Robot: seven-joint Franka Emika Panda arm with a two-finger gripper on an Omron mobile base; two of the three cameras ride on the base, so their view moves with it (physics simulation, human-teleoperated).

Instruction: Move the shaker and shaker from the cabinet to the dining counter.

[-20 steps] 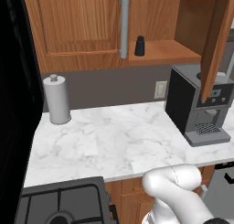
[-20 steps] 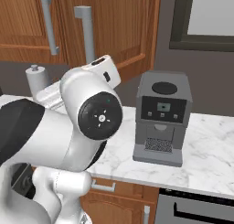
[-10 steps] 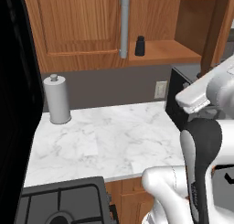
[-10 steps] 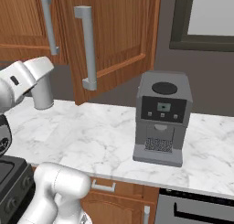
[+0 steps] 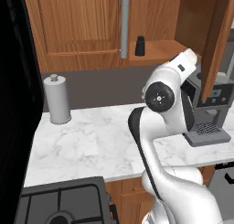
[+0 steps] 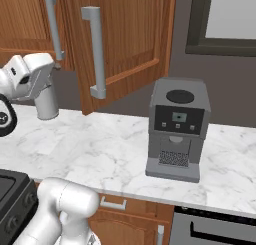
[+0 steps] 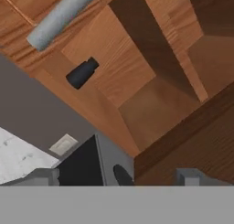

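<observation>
The gripper (image 7: 119, 177) is standing with its 2 fingers (image 7: 45, 176) spread wide apart, holding nothing and touching nothing; in the hand view the tips are poking up at the bottom edge, well short of the cabinet (image 7: 151, 90) interior they are facing. 1 black shaker (image 7: 82, 73) is sitting on the cabinet's wooden inner shelf, near the front edge, close to the grey bar handle (image 7: 59, 15) of the closed left door. In the left base view that same shaker (image 5: 140, 45) is standing upright on the shelf, just right of the handle (image 5: 124, 26), with the right door (image 5: 218, 40) swung open. I cannot tell where the 2nd shaker is. The white arm (image 5: 160, 127) is rising in front of the coffee machine (image 5: 208, 113), with its upper end reaching up toward the open cabinet. The grey cylinder with a knob (image 5: 57, 98) is standing on the marble worktop (image 5: 87, 141), well to the left. In the right base view the coffee machine (image 6: 176, 128) is sitting on the worktop (image 6: 100, 154) to the right of the open door (image 6: 125, 39).
</observation>
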